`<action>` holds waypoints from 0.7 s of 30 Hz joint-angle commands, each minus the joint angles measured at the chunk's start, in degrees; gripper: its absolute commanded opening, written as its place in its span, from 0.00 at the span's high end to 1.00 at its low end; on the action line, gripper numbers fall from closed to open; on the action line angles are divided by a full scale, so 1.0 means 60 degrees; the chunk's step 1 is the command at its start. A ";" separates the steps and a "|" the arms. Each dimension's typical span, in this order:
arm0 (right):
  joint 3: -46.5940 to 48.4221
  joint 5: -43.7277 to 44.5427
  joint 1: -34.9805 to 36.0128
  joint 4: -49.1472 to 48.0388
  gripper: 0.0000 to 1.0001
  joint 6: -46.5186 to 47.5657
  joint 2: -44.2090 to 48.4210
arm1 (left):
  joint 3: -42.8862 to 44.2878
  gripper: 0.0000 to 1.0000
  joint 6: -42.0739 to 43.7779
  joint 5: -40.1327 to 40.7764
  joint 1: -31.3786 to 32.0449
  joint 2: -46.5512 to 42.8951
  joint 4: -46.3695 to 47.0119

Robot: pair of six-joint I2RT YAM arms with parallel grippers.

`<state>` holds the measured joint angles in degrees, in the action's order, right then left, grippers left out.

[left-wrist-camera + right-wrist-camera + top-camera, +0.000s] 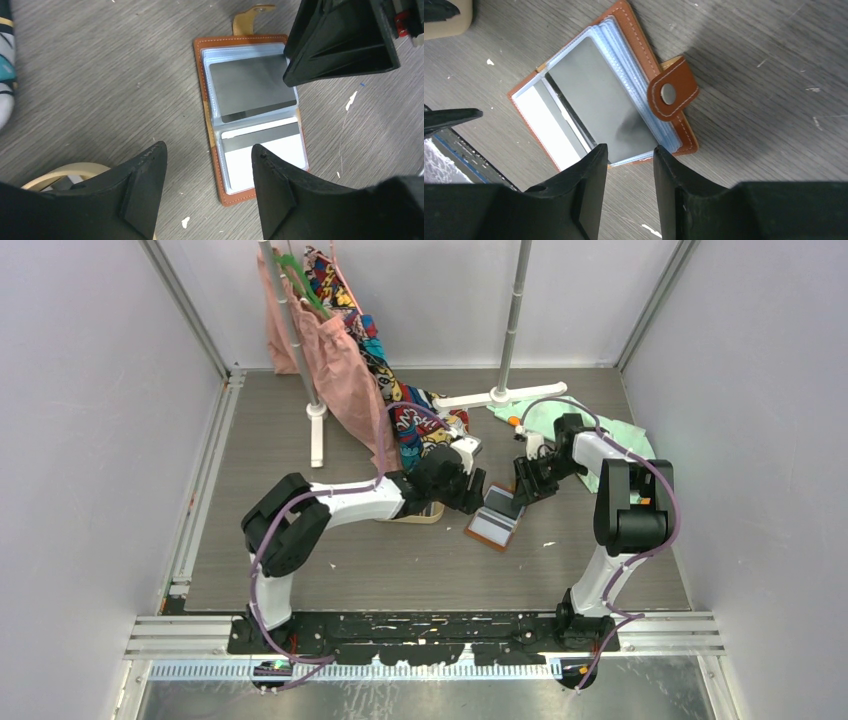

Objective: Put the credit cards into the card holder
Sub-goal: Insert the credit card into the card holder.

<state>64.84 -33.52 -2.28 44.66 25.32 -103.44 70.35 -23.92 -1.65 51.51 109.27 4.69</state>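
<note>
The tan-brown card holder [494, 520] lies open on the table between my two grippers. In the left wrist view the card holder [204, 100] holds a grey card [250, 87] in its far clear pocket and a white card [270, 155] with a grey stripe in the near one. In the right wrist view the card holder [674, 95] shows its snap tab, the grey card [599, 100] and the white card [544, 122]. My left gripper [207, 150] is open and empty above the holder's near corner. My right gripper [630, 150] is open and empty over the grey card's edge.
An oval tan wooden tray [418, 517] sits under the left arm, and shows in the left wrist view [60, 172]. A clothes rack [316, 420] with pink and patterned cloth [345, 370] stands at the back. A green cloth [545, 418] lies at the back right.
</note>
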 commanded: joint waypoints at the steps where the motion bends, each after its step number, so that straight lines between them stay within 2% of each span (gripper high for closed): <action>1: 0.0092 0.0382 0.0044 -0.0496 0.55 -0.0129 0.0338 | 0.0633 0.38 -0.0057 -0.0176 0.0069 0.0300 -0.0334; 12: 0.0146 -0.0359 0.0129 -0.0088 0.55 0.0102 0.0128 | 0.1358 0.46 -0.0011 -0.0589 0.0102 0.1030 -0.0752; 21: 0.0298 -0.1173 0.0146 0.0527 0.59 0.0468 0.0222 | 0.1712 0.51 0.0024 -0.0750 0.0102 0.1351 -0.1201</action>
<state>64.82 -36.45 -1.65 45.21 26.44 -103.44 77.80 -23.97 -5.06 52.01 117.08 -2.02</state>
